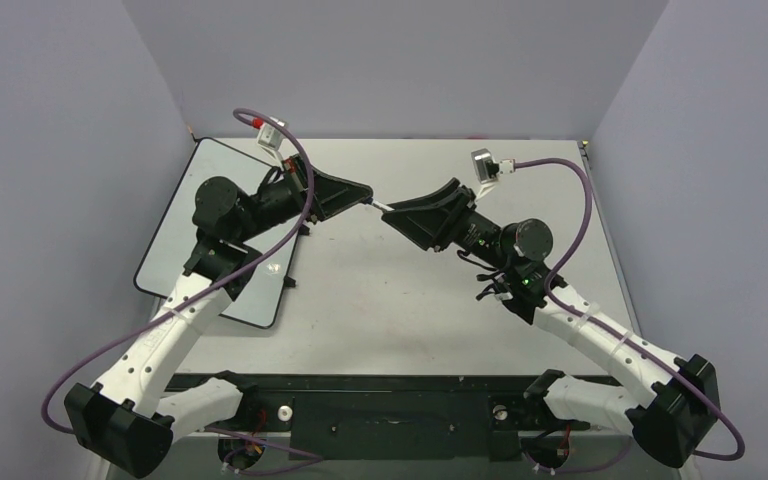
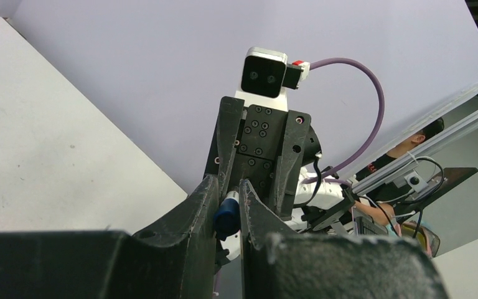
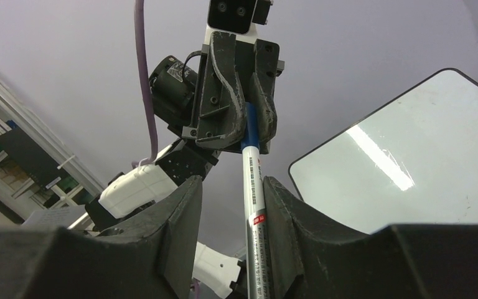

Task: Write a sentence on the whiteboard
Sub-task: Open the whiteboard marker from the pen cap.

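- The whiteboard [image 1: 168, 245] lies flat on the table [image 1: 380, 300], with the left arm reaching across it.
- It is a large rectangle with rounded corners and a thin black rim.
- From the right wrist camera its face [image 3: 411, 187] is glossy white. It shows only a bright streak of reflected light and a few tiny specks.
- From above the same face looks pale grey and catches a small glint near the arm.
- The left gripper [image 1: 360, 197] hangs in the air just beyond the whiteboard's right edge. Its jaws are clamped on the blue end [image 2: 226, 215] of a marker [image 3: 253, 187].
- The marker has a white barrel with small print and a red band. It runs from the left gripper away from the whiteboard, into the right gripper [image 1: 392, 212].
- The right gripper faces the left one tip to tip, on the side away from the whiteboard.
- Its jaws stand apart on either side of the barrel. There is a clear gap on one side, while the barrel lies close against the other finger [image 3: 280, 212].
- No marker tip is on the whiteboard, and the sentence is not yet written.
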